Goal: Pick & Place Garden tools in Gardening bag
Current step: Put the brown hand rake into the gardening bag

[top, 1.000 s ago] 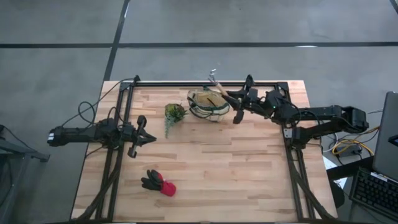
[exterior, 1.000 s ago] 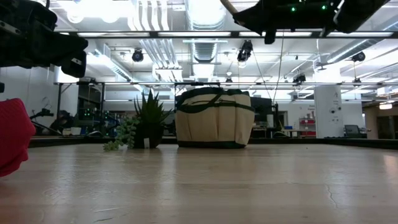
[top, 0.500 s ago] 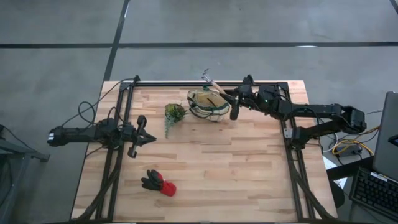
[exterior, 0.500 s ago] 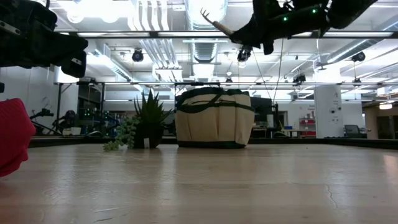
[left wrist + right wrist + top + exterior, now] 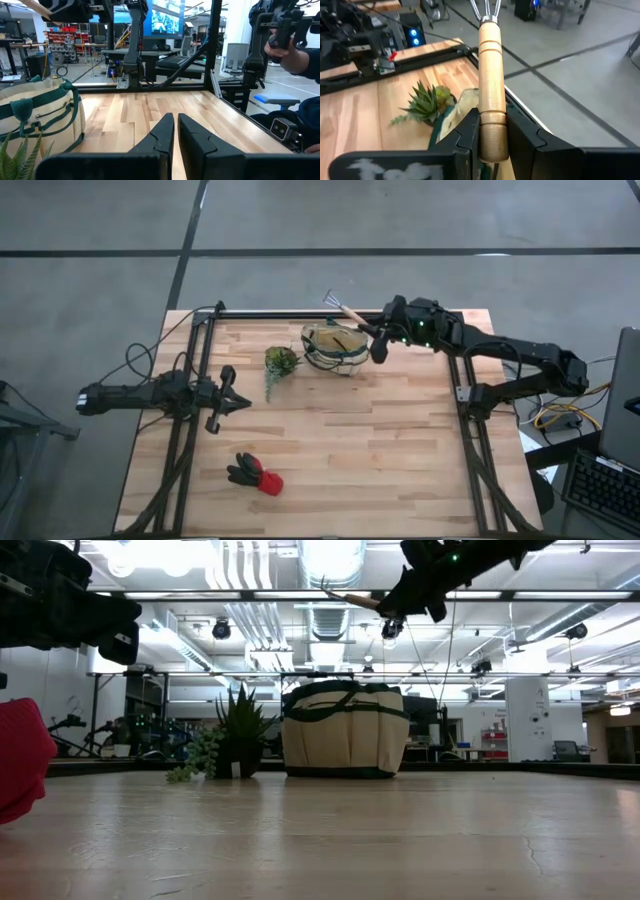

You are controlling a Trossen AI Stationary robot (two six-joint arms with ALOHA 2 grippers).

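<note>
The right gripper (image 5: 381, 338) clamps the thin wooden-handled hand tool (image 5: 349, 314) — held above the round tan fabric gardening bag (image 5: 333, 346), handle axis nearly level, bag just below.

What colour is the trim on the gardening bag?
Dark green, on tan fabric; the gardening bag shows it best in the low view.

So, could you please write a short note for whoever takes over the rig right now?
Right pincer: shut on the wooden-handled tool, held above the bag at the table's far edge.
Left pincer: shut, empty, waiting at the table's left side.
Gloves: on the table near the front. Plant sits left of the bag.
Done: tool lifted.
Left: drop the tool in the bag, then bag the gloves.
</note>
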